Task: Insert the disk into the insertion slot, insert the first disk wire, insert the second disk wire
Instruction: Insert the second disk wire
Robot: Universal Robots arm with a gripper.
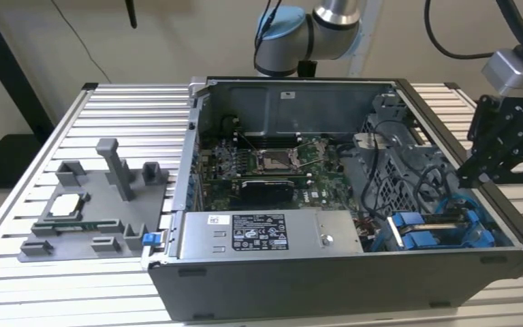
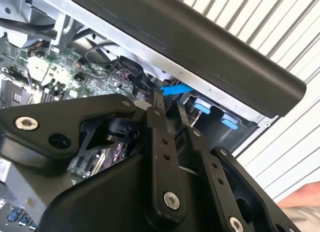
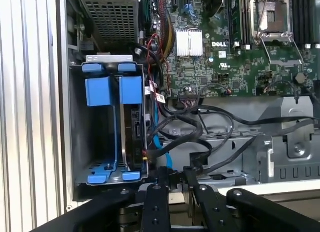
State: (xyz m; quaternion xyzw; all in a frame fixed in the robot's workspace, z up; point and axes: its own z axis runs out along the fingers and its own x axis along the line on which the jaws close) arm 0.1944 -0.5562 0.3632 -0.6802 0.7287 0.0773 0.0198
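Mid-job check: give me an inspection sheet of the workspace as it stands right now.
Surface: slotted aluminium table bearing the open computer case.
Job's things: insertion slot with blue rails, in the case corner; a dark flat unit stands in it, cannot tell if it is the disk.
Clutter: grey fixture tray holding a processor, beside the case.
Gripper: gripper hovers at the case edge near the slot.
Cables: black cables and a blue cable lie beside the slot.
Surroundings: pale wall behind.
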